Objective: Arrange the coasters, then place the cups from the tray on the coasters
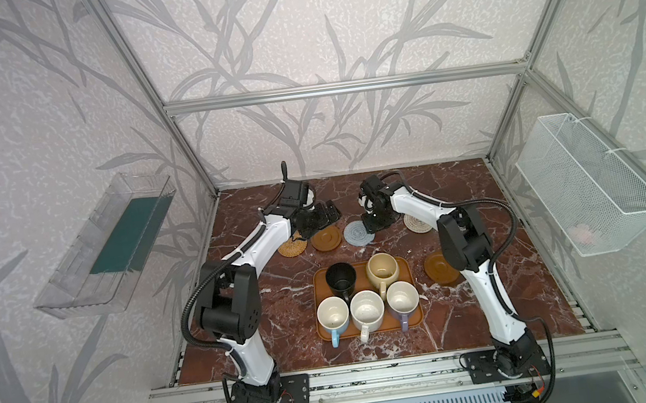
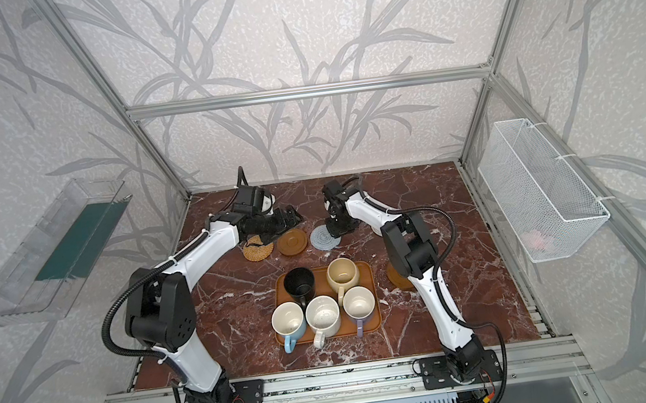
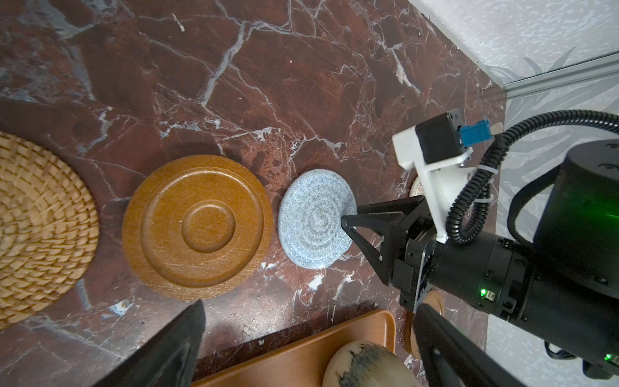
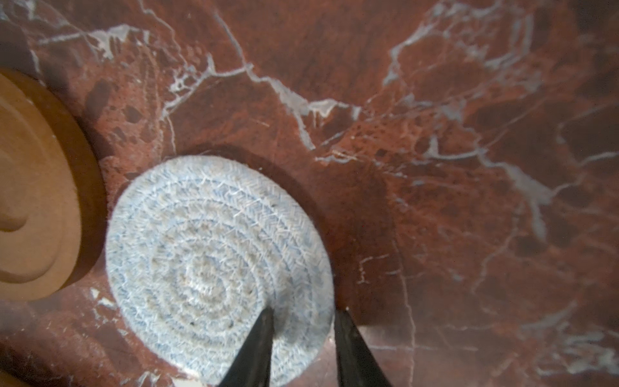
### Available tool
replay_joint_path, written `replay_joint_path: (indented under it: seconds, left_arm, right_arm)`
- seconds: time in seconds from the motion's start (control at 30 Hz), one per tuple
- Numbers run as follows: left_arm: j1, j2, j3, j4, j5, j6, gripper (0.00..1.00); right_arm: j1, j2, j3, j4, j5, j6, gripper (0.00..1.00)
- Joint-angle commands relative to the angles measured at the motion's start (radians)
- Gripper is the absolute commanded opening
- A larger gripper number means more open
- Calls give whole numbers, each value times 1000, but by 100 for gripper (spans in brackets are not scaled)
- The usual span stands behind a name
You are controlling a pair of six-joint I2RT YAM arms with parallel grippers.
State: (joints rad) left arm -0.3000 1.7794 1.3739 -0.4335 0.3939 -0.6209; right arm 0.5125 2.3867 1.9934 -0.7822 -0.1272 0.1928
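Right end effector (image 4: 303,315) is narrow, astride the right rim of the blue-grey rope coaster (image 4: 207,268), which lies flat on the far desk (image 4: 435,167) — both wrist views show it. Left end effector (image 1: 329,214) is wide — five cups (image 1: 367,310) stand on the tray (image 1: 361,275).

The marbled tabletop (image 1: 284,312) bears the tray (image 1: 403,267). Behind the tray lie a rattan coaster (image 1: 290,246), brown coaster (image 1: 326,239), blue-grey coaster (image 1: 356,232) and cream coaster (image 1: 417,223); right of it, a second brown coaster (image 1: 438,267).

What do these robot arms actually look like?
The left arm and right arm share white shells, bulky black joints and ribbed black cable hoses. Each end effector has two pointed black fingers. Small green lights glow on the right wrist.
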Motion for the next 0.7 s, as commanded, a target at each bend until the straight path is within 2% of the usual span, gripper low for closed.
replay_joint_path:
  seconds: [0.0,0.37,0.4,0.53,0.6,0.67]
  left_arm:
    - [1,-41,-4,-2,-6,3,99]
    - [1,-64,-4,-1,-1,5,99]
    - [1,-67,-4,-1,3,4,99]
    - [0,-89,-4,2,42,1,99]
    - [-1,-104,-4,3,58,1,99]
    - [-4,-127,-9,17,85,8,99]
  right_arm:
    - [6,-68,-13,-25,27,9,35]
    - [6,-201,-71,17,22,3,45]
    - [5,-212,-74,16,21,2,48]
    - [8,-291,-127,41,71,13,73]
    - [8,-351,-167,61,96,25,100]
    - [8,-411,-205,70,121,30,99]
